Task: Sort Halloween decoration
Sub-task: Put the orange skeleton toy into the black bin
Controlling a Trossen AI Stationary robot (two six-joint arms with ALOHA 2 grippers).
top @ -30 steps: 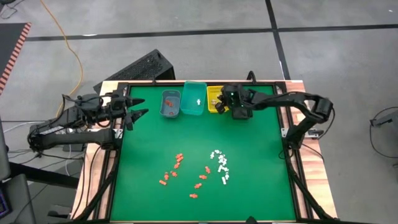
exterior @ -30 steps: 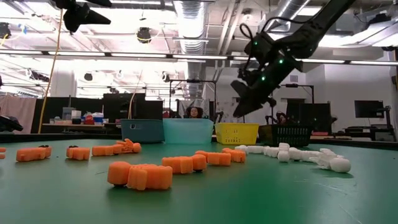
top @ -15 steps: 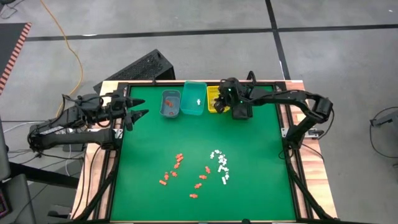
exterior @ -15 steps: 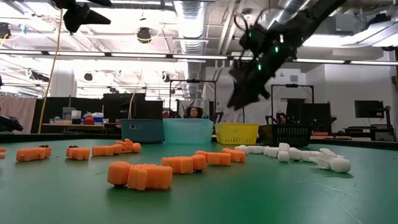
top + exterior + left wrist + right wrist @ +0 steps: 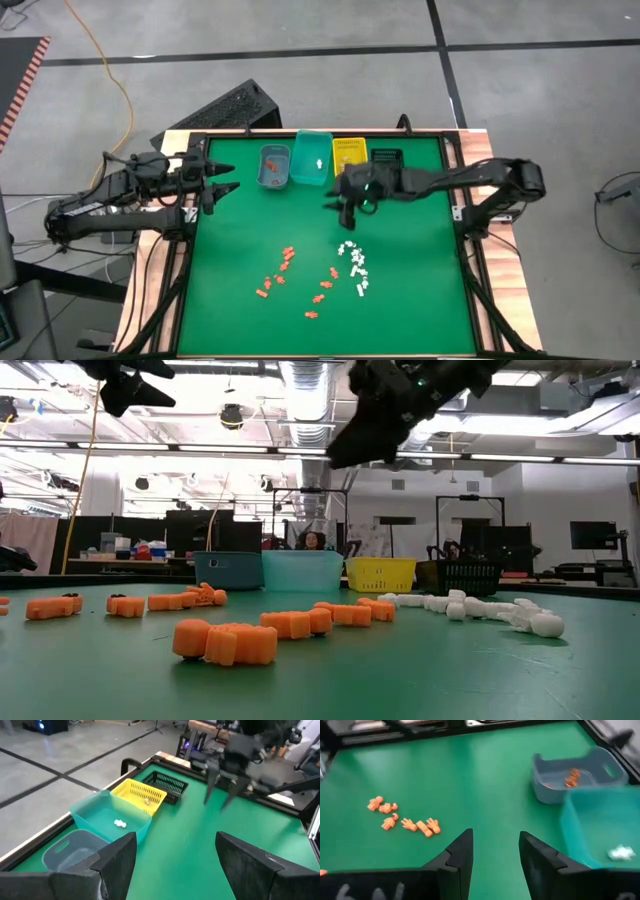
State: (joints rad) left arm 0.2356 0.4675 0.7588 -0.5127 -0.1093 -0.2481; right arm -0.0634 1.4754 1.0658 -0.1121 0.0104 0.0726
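Right gripper hangs empty over mid-table, fingers spread with nothing between them, at about 1 o'clock from the loose piles.

Sorting looks barely begun. The blue bin at 11 o'clock holds an orange piece or two, the teal bin at 12 o'clock holds one white piece, and the yellow bin holds a small tan one; the black bin beside it shows nothing I can make out. Most of the Halloween decoration lies unsorted: orange pieces scattered near 6 to 7 o'clock, white pieces clustered just to their 3 o'clock side. The left gripper waits at the 9 o'clock edge, fingers wide apart and empty.
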